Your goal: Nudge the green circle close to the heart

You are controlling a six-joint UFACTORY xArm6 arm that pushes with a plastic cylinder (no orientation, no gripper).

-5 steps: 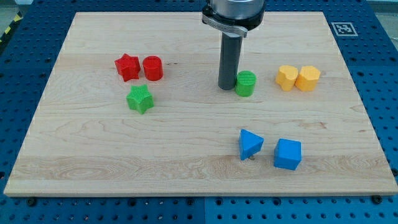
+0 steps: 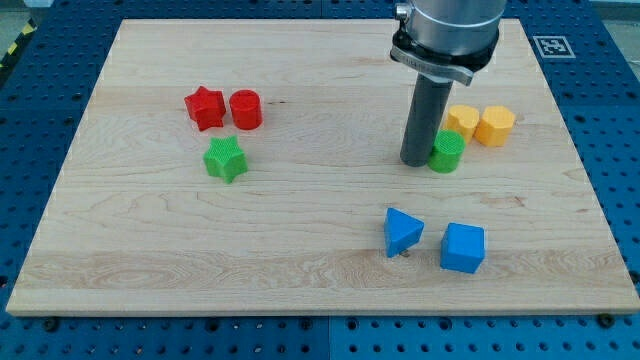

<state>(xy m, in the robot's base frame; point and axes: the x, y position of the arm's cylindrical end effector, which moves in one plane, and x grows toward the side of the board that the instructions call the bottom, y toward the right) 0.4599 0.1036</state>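
Note:
The green circle [image 2: 447, 153] is a short green cylinder on the wooden board, at the view's right of centre. It sits just below and left of the yellow heart [image 2: 461, 122], almost touching it. My tip [image 2: 416, 162] rests on the board against the green circle's left side. The dark rod rises from there to the arm at the view's top.
A yellow hexagon [image 2: 496, 125] sits right of the heart. A red star [image 2: 204, 107] and red cylinder [image 2: 246, 109] lie at the upper left, a green star [image 2: 226, 158] below them. A blue triangle [image 2: 402, 231] and blue cube [image 2: 463, 247] lie at the lower right.
My tip has moved to the view's right and slightly down, pushing the green circle right until it sits next to the yellow heart. Other blocks have not moved.

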